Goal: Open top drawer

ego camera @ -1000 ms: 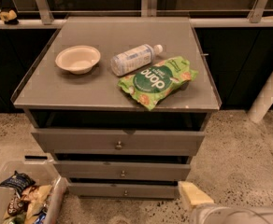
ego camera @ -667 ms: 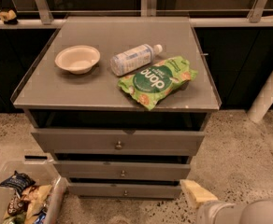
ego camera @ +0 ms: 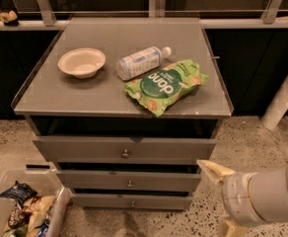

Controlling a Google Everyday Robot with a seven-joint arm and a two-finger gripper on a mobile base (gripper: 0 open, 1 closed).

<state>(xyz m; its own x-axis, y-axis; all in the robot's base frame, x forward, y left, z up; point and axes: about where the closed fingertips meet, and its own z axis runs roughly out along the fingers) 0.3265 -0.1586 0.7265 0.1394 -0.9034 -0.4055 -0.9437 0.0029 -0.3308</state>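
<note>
The top drawer [ego camera: 85, 148] is the widest grey front of three in a grey cabinet, with a small round metal knob [ego camera: 125, 153] at its centre. A dark gap runs above it under the cabinet top, and none of its interior shows. My gripper [ego camera: 220, 199] is at the lower right, beside the cabinet's right front corner and level with the lower drawers. It is to the right of and below the knob, touching nothing. Its two pale fingers [ego camera: 211, 171] stand apart and hold nothing.
On the cabinet top [ego camera: 50, 93] are a white bowl [ego camera: 82, 62], a lying plastic bottle [ego camera: 140, 62] and a green snack bag [ego camera: 165, 85]. Two narrower drawers [ego camera: 94, 180] sit below. A clear bin of snacks [ego camera: 20, 211] stands on the floor at lower left. A white post [ego camera: 283, 97] leans at the right.
My gripper and arm have moved in from the bottom edge and come further into view at the lower right. The drawers and the things on top have not moved.
</note>
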